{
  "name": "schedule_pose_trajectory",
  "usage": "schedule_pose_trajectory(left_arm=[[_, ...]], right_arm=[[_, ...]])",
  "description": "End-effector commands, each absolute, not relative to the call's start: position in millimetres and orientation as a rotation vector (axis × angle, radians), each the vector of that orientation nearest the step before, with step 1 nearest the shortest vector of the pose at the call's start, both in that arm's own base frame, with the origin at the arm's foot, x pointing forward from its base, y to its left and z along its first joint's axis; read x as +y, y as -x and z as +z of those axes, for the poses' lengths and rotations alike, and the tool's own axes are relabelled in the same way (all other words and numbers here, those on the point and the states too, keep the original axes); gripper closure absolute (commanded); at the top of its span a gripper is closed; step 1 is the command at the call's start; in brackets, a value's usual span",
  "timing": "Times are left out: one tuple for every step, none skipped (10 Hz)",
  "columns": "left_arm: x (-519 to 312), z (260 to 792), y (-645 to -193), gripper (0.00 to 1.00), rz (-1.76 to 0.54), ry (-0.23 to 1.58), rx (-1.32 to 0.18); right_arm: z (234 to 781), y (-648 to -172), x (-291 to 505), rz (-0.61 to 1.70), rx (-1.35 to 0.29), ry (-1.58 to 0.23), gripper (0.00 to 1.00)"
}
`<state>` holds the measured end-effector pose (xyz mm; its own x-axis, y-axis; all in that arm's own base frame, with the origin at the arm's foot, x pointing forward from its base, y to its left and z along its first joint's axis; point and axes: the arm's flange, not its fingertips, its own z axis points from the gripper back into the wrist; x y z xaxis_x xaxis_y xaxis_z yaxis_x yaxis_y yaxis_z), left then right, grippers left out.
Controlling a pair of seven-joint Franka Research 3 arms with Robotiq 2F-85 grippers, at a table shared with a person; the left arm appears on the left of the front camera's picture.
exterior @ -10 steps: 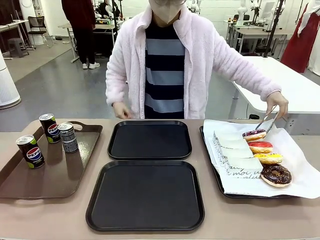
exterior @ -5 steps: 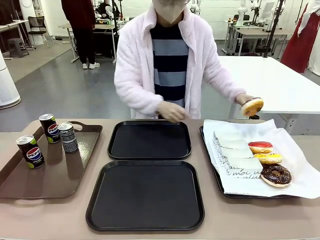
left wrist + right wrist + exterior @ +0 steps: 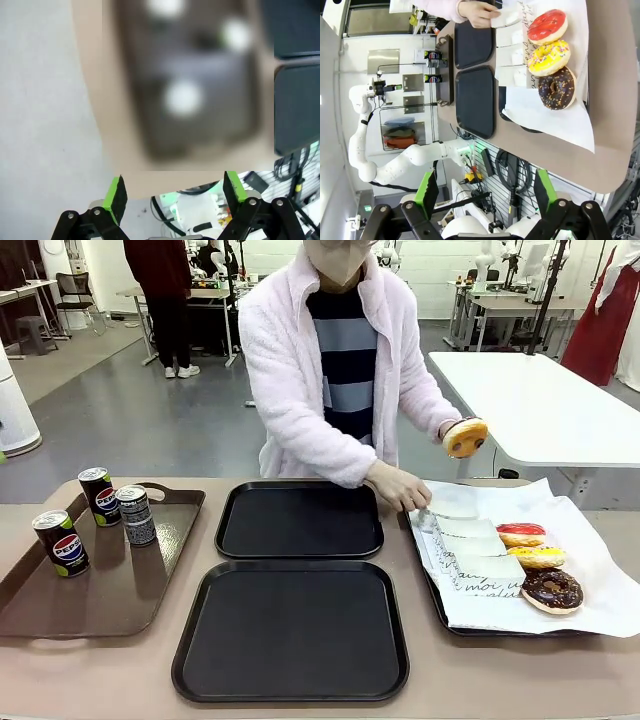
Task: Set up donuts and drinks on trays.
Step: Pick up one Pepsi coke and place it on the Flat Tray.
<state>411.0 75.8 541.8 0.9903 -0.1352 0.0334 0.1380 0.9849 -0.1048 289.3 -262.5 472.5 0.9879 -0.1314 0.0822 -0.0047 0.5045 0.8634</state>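
Two black trays, far (image 3: pixel 299 519) and near (image 3: pixel 291 630), lie bare mid-bench (image 3: pixel 440 685), one behind the other. The person holds a purple-glazed donut (image 3: pixel 466 437) up off the paper-lined tray (image 3: pixel 428 575). Their other hand (image 3: pixel 400 487) rests on the topmost white sleeve (image 3: pixel 455 504), probably to bag the donut before plating.

Red (image 3: pixel 521 534), yellow (image 3: pixel 536 557) and chocolate (image 3: pixel 552 590) donuts wait in a row on the paper. Three cans (image 3: pixel 97 495) stand upright on the brown tray (image 3: pixel 110 600), on the robot's left and handy for that arm.

Left gripper (image 3: pixel 172 192): jaws released, empty, looking down on the blurred brown tray. Right gripper (image 3: pixel 485 192): jaws released, empty, held off the bench end near the donuts.
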Motion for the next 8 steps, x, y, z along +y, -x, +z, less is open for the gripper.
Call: schedule_pose_trajectory(left_arm=[[60,517,-413,0.0,-0.141,0.08,0.008],[48,505,-417,0.0,-0.144,0.046,0.0],[36,495,-422,0.0,-0.154,0.012,-0.011],[30,478,-418,0.0,-0.149,-0.01,-0.025],[27,467,-420,0.0,-0.15,-0.015,-0.039],[22,458,-423,0.0,-0.163,-0.014,-0.054],[20,450,-420,0.0,-0.154,-0.009,-0.078],[16,446,-423,0.0,-0.154,-0.003,-0.1]], right_arm=[[473,-290,-262,-0.067,-0.155,-1.056,0.0],[473,-290,-262,-0.067,-0.155,-1.056,0.0],[473,-290,-262,-0.067,-0.155,-1.056,0.0],[473,-290,-262,-0.067,-0.155,-1.056,0.0],[473,-290,-262,-0.067,-0.155,-1.056,0.0],[473,-290,-262,-0.067,-0.155,-1.056,0.0],[473,-290,-262,-0.067,-0.155,-1.056,0.0],[473,-290,-262,-0.067,-0.155,-1.056,0.0]])
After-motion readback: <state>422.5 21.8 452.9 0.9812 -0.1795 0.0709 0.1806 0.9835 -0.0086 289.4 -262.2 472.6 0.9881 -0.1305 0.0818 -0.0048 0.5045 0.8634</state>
